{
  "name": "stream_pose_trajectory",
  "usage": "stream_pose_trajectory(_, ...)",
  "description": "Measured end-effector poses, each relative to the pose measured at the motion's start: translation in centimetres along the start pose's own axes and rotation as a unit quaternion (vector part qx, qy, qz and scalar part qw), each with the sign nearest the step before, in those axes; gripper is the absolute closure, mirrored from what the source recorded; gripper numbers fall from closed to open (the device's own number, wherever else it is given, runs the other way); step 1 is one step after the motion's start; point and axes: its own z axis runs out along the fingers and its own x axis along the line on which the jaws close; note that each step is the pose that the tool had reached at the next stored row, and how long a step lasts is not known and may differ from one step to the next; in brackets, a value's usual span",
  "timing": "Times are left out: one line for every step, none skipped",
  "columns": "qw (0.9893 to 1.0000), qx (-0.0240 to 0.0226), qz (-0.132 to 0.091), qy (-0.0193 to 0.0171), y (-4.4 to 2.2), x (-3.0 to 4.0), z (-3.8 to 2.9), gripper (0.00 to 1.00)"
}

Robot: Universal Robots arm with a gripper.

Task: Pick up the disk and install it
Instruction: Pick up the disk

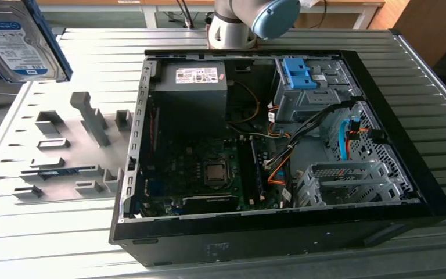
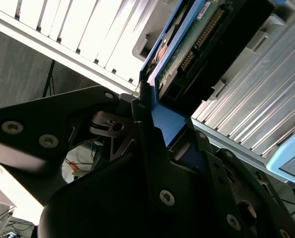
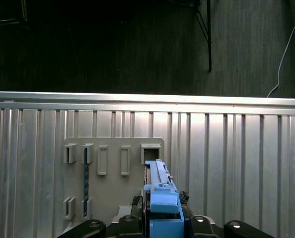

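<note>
One hand pinching disk by blue bracket edge, so connectors stay free. Disk aloft, edge-on, over grey slotted rack on counter, touching neither. Farther off: open computer case, drive cage looks vacant, likely destination.

Ribbed bare-metal table, silver metal disk, glossy paper label, smooth plastic bracket

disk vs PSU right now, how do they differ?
The disk is outside the case, clamped in the gripper; the power supply sits inside it. The disk is silver with a blue edge and white-and-blue label; the power supply is grey with a white sticker. The disk is a thin slab, the power supply a bulkier box. Both are rectangular, labelled.
</note>
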Motion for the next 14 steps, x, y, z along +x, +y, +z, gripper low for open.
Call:
stream_pose_trajectory(1.0, 0.0, 0.0, 0.0, 0.0, 0.0, -0.02, 0.63)
stream_pose_trajectory(1.0, 0.0, 0.0, 0.0, 0.0, 0.0, -0.04, 0.63)
stream_pose_trajectory(1.0, 0.0, 0.0, 0.0, 0.0, 0.0, -0.07, 0.63)
stream_pose_trajectory(1.0, 0.0, 0.0, 0.0, 0.0, 0.0, -0.09, 0.63)
stream_pose_trajectory(1.0, 0.0, 0.0, 0.0, 0.0, 0.0, -0.11, 0.63)
stream_pose_trajectory(1.0, 0.0, 0.0, 0.0, 0.0, 0.0, -0.13, 0.63)
stream_pose_trajectory(1.0, 0.0, 0.0, 0.0, 0.0, 0.0, -0.16, 0.63)
stream_pose_trajectory(1.0, 0.0, 0.0, 0.0, 0.0, 0.0, -0.18, 0.63)
stream_pose_trajectory(1.0, 0.0, 0.0, 0.0, 0.0, 0.0, -0.2, 0.63)
stream_pose_trajectory(1.0, 0.0, 0.0, 0.0, 0.0, 0.0, -0.21, 0.63)
stream_pose_trajectory(1.0, 0.0, 0.0, 0.0, 0.0, -0.01, -0.22, 0.63)
stream_pose_trajectory(1.0, 0.0, 0.0, 0.0, 0.0, -0.01, -0.22, 0.63)
stream_pose_trajectory(1.0, 0.0, 0.0, 0.0, 0.01, -0.01, -0.31, 0.63)
stream_pose_trajectory(1.0, 0.0, 0.0, 0.0, 0.0, -0.01, -0.35, 0.63)
